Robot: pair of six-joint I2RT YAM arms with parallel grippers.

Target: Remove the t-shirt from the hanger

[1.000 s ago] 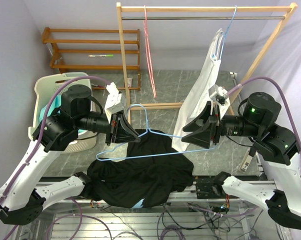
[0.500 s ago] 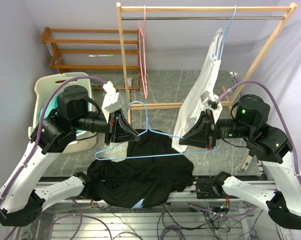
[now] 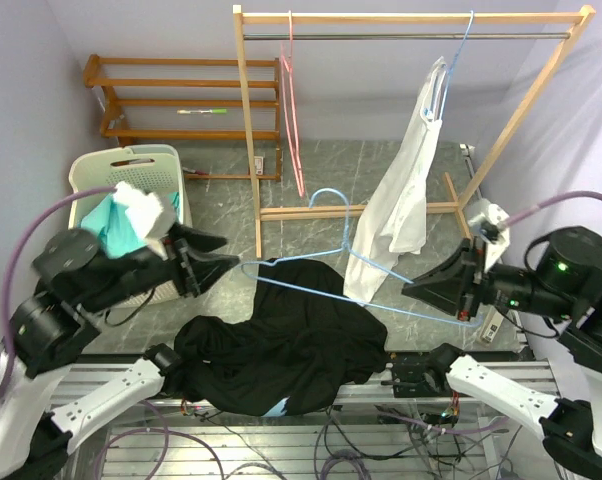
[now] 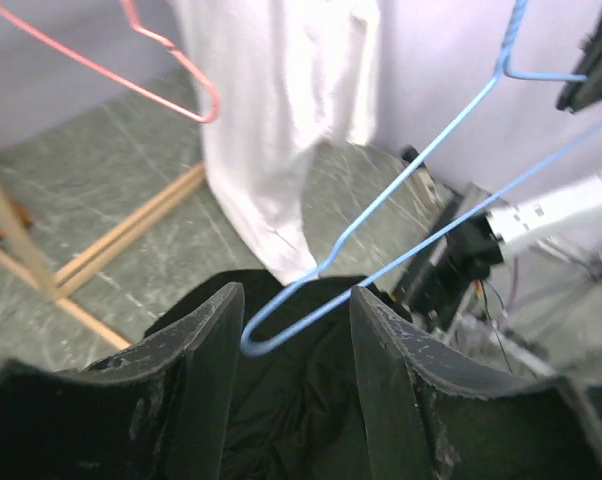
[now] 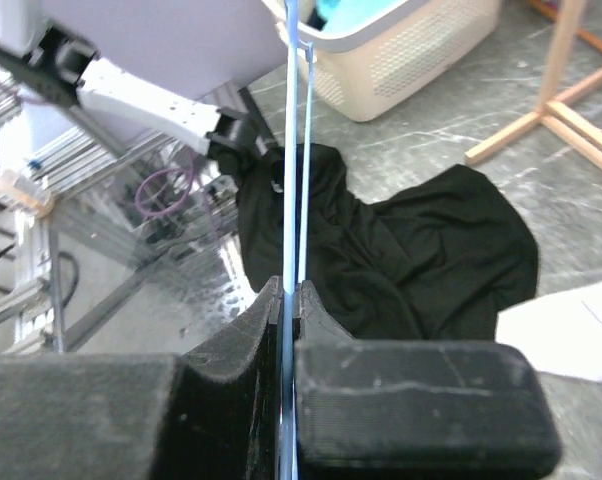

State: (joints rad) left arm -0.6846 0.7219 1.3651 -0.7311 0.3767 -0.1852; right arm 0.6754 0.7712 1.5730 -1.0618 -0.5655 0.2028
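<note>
The blue wire hanger (image 3: 326, 192) hangs bare and tilted in the air, its hook uppermost. My right gripper (image 3: 421, 292) is shut on the right end, and in the right wrist view the wire (image 5: 289, 150) runs straight out from between the pinched jaws (image 5: 290, 292). The black t-shirt (image 3: 281, 350) lies in a heap below the hanger, also seen in the wrist views (image 5: 401, 260) (image 4: 281, 420). My left gripper (image 3: 219, 253) stands open to the left of the hanger. The hanger's left loop (image 4: 271, 335) floats just beyond the open fingers (image 4: 291, 300) without touching them.
A wooden rack (image 3: 411, 18) at the back carries a white garment (image 3: 406, 190) on its own hanger and an empty pink hanger (image 3: 296, 110). A laundry basket (image 3: 131, 170) with teal cloth stands far left, before a low wooden shelf (image 3: 181, 95).
My left gripper opened, let go of the hanger's left end and drew back to the left. My right gripper closed on the hanger and moved right and down, tilting the hanger.
</note>
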